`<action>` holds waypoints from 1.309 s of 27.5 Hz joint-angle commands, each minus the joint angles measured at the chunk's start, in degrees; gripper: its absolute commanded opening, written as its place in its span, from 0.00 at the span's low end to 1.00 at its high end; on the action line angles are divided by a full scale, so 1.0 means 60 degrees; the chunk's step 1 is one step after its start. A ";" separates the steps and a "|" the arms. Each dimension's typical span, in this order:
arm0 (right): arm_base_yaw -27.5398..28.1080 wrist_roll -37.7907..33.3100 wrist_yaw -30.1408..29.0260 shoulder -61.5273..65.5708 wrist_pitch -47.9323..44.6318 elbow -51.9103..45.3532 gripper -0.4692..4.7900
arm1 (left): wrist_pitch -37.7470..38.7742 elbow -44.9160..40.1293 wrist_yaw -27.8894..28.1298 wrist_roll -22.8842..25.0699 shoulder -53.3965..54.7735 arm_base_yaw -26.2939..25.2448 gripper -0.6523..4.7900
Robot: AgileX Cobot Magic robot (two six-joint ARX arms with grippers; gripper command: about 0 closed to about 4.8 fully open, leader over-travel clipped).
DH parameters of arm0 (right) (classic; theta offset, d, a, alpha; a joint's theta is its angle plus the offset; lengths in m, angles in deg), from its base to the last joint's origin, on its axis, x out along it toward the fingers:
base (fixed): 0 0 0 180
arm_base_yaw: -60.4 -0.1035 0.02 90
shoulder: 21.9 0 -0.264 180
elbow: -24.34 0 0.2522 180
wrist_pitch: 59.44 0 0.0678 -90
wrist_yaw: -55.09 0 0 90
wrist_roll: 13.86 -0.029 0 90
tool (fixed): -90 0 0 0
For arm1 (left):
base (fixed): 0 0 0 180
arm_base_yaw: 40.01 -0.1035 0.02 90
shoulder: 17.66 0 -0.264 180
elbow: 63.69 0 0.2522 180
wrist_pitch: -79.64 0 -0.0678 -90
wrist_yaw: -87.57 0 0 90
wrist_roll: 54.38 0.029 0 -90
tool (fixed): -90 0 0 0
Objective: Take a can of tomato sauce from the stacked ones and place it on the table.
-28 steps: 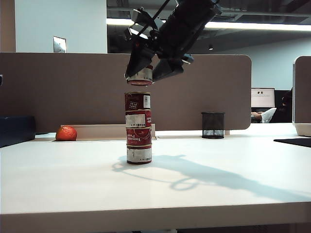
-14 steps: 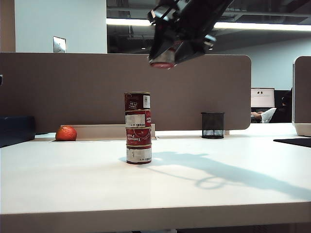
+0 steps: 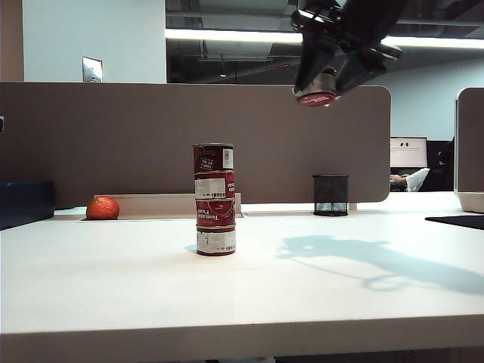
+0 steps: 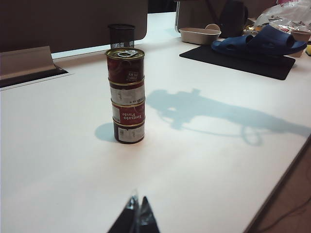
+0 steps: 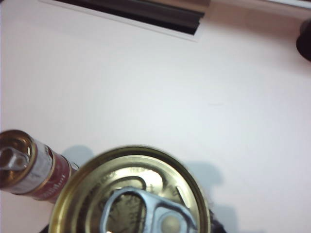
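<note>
While its gold pull-tab lid faced the wrist camera, the can of tomato sauce [image 3: 316,95] hung pinched in the right gripper [image 3: 327,89], high above the table [image 3: 302,295], presumably carried clear of the stacked ones [image 3: 215,199], labelled "Tomato Paste", below and aside. The left gripper [image 4: 137,213] idled nearby, tips pressed together.

Right claw [image 3: 316,89]: matte black, boxy housing, angular tapered fingers, pale highlights along upper edges. Left claw [image 4: 136,213]: only two dark, glossy, pointed fingertips in left wrist view. Cables, screws, markings not discernible.
</note>
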 commanded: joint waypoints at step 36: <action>0.0860 -0.0404 0.0703 -0.0113 -0.5209 -0.5431 0.34 | -0.0058 0.0022 -0.0018 -0.0033 0.0007 -0.0007 0.11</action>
